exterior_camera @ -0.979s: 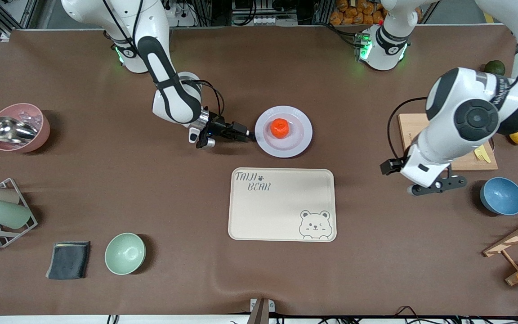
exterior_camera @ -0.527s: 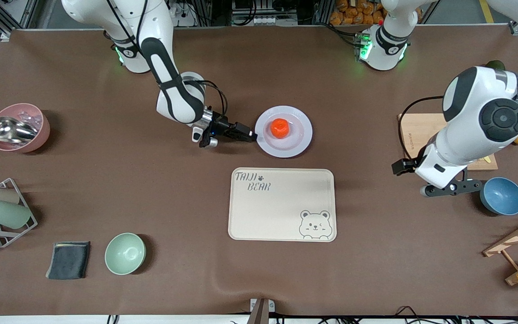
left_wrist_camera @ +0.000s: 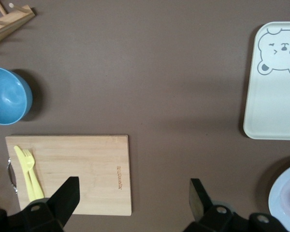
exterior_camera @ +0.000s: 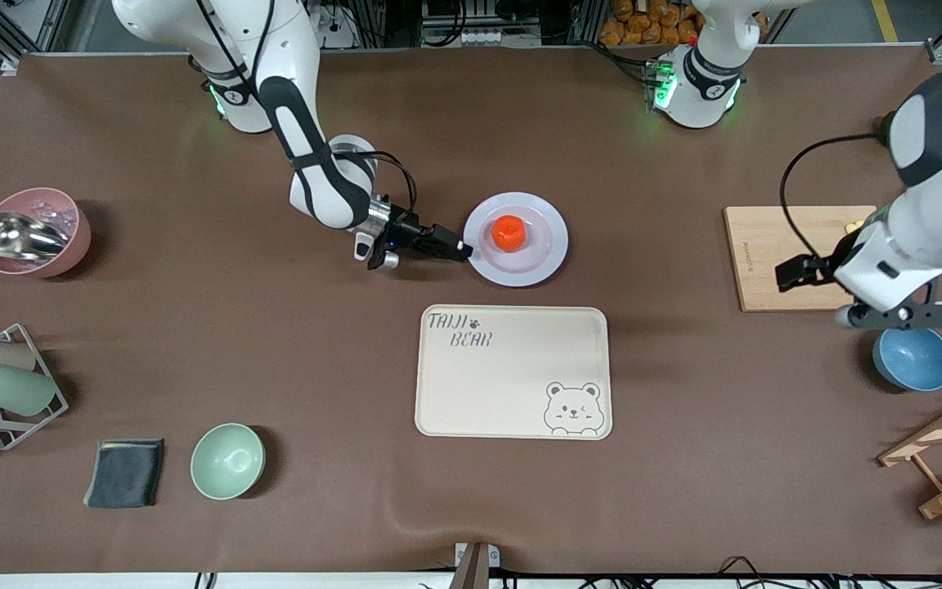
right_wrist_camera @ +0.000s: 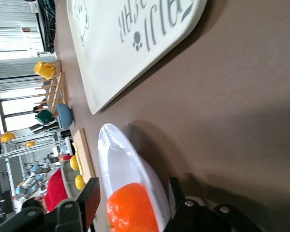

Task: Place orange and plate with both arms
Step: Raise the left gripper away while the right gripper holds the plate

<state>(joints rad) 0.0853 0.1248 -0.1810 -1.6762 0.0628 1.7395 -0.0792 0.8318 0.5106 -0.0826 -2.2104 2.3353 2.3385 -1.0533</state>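
Reaching low, the right claw (exterior_camera: 463, 249) straddles the plate (exterior_camera: 538, 263) rim at nine o'clock, jaws apart; the left claw (exterior_camera: 900, 315) hangs wide over the surface

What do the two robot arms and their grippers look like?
Both arms have glossy white shells with black joint sections, and green lights glow at their bases. Thin black cables loop near each wrist. The right gripper and the left gripper are black, each with two flat fingers; silver screws show on their mounts.
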